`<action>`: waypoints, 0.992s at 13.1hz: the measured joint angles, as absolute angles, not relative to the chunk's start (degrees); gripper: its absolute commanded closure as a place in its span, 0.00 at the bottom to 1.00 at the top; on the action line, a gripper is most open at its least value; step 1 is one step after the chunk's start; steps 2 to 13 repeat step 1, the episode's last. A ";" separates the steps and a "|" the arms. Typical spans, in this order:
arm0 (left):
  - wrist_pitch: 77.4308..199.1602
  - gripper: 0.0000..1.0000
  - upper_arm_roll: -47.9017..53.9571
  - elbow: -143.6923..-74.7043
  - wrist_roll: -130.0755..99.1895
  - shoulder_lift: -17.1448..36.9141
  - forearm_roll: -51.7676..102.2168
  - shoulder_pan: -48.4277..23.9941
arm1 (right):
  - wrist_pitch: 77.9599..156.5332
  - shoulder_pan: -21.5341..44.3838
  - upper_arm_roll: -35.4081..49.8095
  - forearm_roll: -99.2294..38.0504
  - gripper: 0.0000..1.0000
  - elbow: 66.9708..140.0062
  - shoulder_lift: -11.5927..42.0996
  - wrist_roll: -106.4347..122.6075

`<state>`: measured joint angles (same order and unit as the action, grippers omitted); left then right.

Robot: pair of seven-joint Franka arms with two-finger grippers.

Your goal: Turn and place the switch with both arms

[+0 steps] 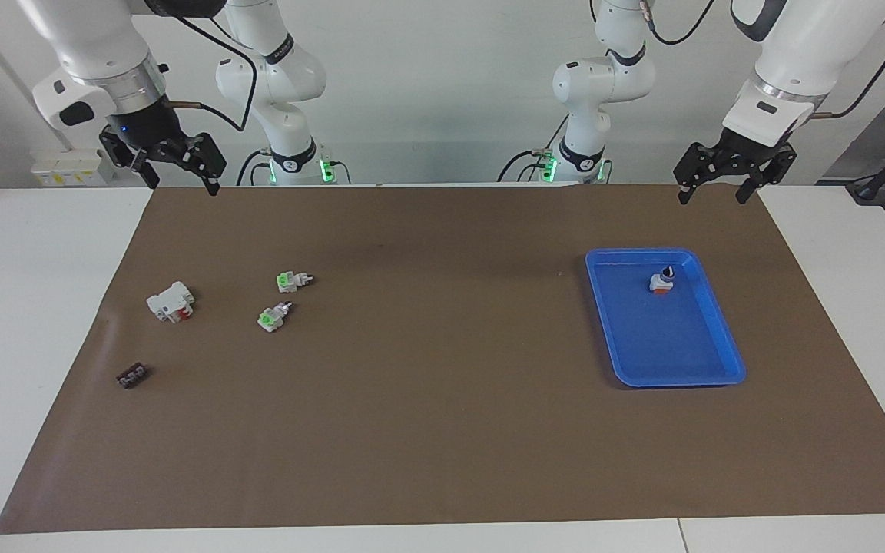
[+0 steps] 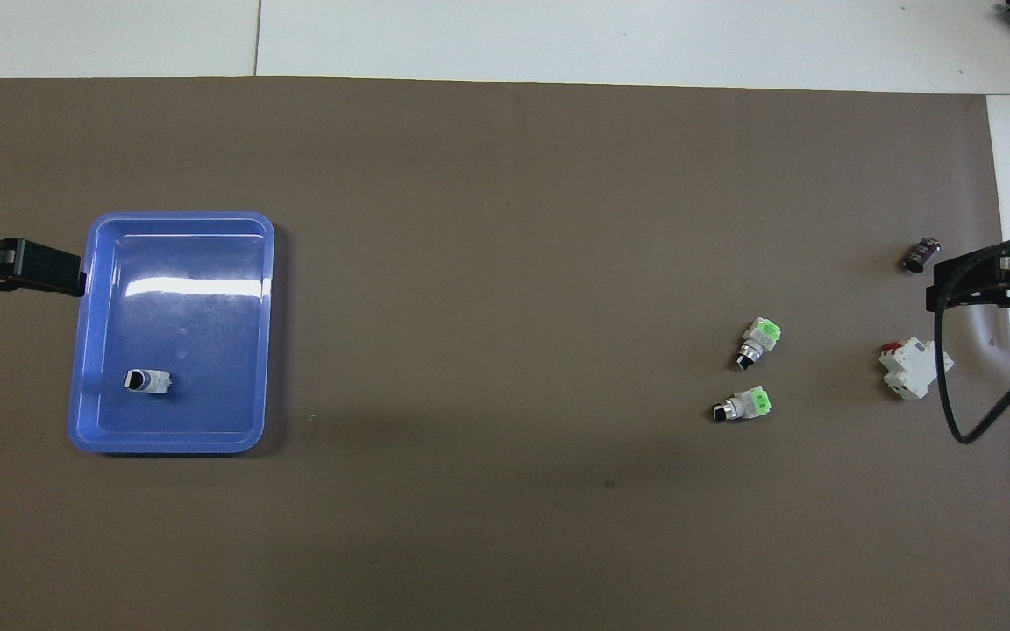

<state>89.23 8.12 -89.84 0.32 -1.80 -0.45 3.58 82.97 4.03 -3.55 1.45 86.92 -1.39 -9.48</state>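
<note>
The switch (image 1: 661, 283), white with an orange end and a black knob tip, lies in the blue tray (image 1: 707, 369) at the end nearer to the robots; from overhead the switch (image 2: 147, 381) lies on its side in the tray (image 2: 255, 263). My left gripper (image 1: 710, 193) hangs open and empty in the air over the mat's side by the tray's outer rim, above and apart from the tray. One of its fingers (image 2: 40, 270) shows beside the tray's rim. My right gripper (image 1: 183, 184) hangs open and empty over the middle of the mat's edge at the right arm's end.
Two white switches with green ends (image 1: 293, 281) (image 1: 273, 316), a larger white block with a red part (image 1: 170, 301) and a small dark part (image 1: 132, 375) lie toward the right arm's end. A black cable (image 2: 952, 386) loops over the block. A brown mat (image 1: 442, 430) covers the table.
</note>
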 measured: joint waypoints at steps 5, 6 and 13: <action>89.36 0.00 8.12 -89.99 0.32 -1.80 -0.45 3.58 | 82.98 4.04 -3.55 1.45 0.00 86.92 -1.39 -9.77; 89.36 0.00 8.12 -89.99 0.32 -1.80 -0.45 3.58 | 82.98 4.04 -3.55 1.45 0.00 86.92 -1.39 -9.77; 89.36 0.00 8.12 -89.99 0.32 -1.80 -0.45 3.58 | 82.98 4.04 -3.55 1.45 0.00 86.92 -1.39 -9.77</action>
